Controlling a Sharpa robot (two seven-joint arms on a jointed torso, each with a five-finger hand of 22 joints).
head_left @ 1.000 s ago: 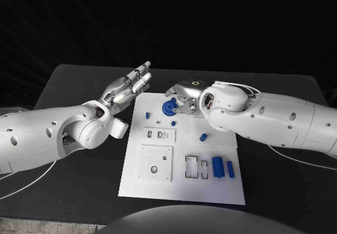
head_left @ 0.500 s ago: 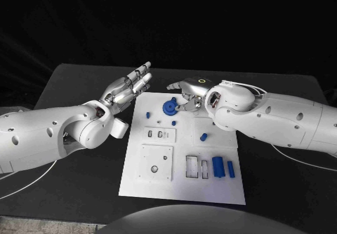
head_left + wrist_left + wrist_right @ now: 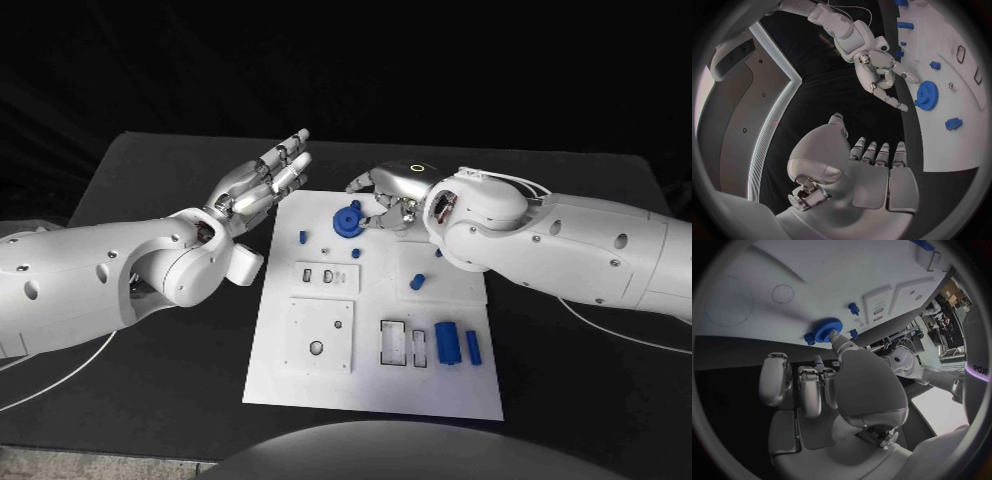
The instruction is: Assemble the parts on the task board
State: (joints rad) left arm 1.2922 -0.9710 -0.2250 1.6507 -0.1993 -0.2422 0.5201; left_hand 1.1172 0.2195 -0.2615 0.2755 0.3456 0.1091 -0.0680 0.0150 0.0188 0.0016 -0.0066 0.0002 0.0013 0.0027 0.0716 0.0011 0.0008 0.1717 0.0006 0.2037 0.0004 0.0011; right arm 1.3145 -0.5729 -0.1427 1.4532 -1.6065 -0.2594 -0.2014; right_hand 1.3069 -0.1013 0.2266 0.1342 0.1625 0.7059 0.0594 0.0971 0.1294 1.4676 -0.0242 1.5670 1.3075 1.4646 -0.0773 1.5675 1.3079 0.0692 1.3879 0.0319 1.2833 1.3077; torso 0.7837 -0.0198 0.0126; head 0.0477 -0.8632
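My right hand [image 3: 392,193]: fingers curled down over far end of task board [image 3: 378,385], one fingertip [image 3: 837,339] at blue gear [image 3: 348,220]; can't tell if it touches or grips. My left hand [image 3: 261,180]: fingers straight, slightly apart, holding nothing, above black tabletop [image 3: 144,170] just off board's far left corner. I count one toothed gear disc, two blue cylinders [image 3: 459,343] side by side near right edge, at least five small blue pegs. Board flat white plate with rectangular cut-outs.

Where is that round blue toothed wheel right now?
In the head view the blue gear sits on the far end of the white task board, just beside the right hand, whose fingers reach it.
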